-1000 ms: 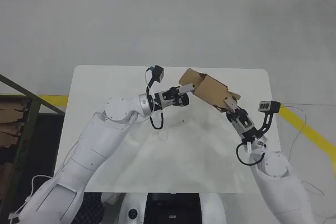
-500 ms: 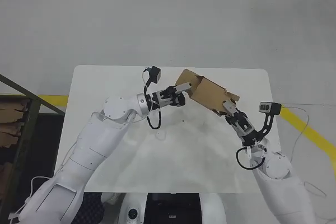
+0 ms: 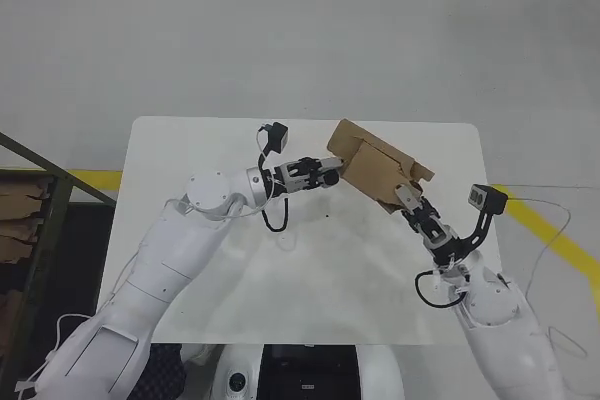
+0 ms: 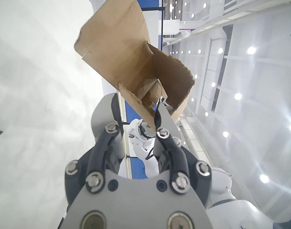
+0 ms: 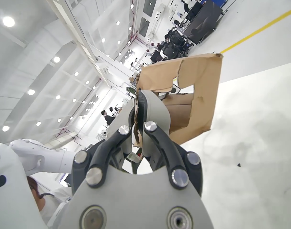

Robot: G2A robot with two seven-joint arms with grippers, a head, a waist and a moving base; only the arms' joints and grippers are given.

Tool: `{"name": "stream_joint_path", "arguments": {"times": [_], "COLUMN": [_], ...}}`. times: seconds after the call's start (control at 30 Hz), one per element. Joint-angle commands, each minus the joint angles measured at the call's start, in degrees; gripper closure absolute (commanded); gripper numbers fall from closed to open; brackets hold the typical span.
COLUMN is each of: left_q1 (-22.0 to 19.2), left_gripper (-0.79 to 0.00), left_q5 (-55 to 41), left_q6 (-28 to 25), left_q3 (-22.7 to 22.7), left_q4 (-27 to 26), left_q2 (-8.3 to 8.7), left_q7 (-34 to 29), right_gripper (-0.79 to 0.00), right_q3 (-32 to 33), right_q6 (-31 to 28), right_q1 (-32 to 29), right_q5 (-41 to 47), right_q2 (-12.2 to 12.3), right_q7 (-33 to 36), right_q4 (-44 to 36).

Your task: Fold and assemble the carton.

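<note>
holding the carton aloft over the far right corner of the desk; pinching a flap with right jaws as anchor, straddling the open rim with spread left jaws, probably to fold.

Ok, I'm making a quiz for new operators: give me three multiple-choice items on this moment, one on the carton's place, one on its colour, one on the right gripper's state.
1. Where is the carton? A on the floor; B held up over the table; C on a shelf.
2. Its colour? A white; B blue; C brown.
3. The right gripper is: A wide open; B shut on a carton edge; C holding a tool.
Answers: B, it hangs clear of the table; C, plain brown card; B, it clamps the card's edge.
</note>
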Motion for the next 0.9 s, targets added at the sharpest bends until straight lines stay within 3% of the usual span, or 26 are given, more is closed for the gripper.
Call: {"name": "stream_joint_path", "arguments": {"times": [0.0,0.13,0.53,0.7,0.8,0.87], "left_q1": [0.0,0.1,-0.3,-0.3,-0.5,-0.7], "left_gripper": [-0.142,-0.074,-0.172,-0.117,-0.006,0.0], "left_q5": [-0.1,-0.5,-1.7,-2.3,-2.6,-2.8], "left_q6": [0.2,0.6,1.7,2.1,2.4,2.4], "left_q3": [0.0,-0.1,0.0,-0.1,0.2,0.3], "left_q4": [0.0,0.0,0.8,1.1,1.3,1.6], "left_q2": [-0.04,-0.1,-0.42,-0.49,-0.61,-0.7], "left_q7": [-0.1,-0.8,-1.7,-2.5,-3.0,-3.1], "right_gripper": [0.0,0.0,0.0,0.0,0.0,0.0], "right_q3": [0.0,0.0,-0.6,-0.4,-0.5,-0.6], "right_q6": [-0.2,-0.2,0.1,0.2,0.3,0.4], "right_q1": [-0.1,-0.2,-0.4,-0.4,-0.4,-0.4], "right_q5": [-2.8,-7.7,-16.5,-18.8,-20.2,-21.2], "right_q2": [-0.1,-0.4,-1.1,-1.2,-1.3,-1.3], "right_q7": [-1.5,-4.5,-11.9,-13.1,-13.8,-14.4], "right_q4": [-0.2,-0.3,-0.4,-0.5,-0.7,-0.8]}}
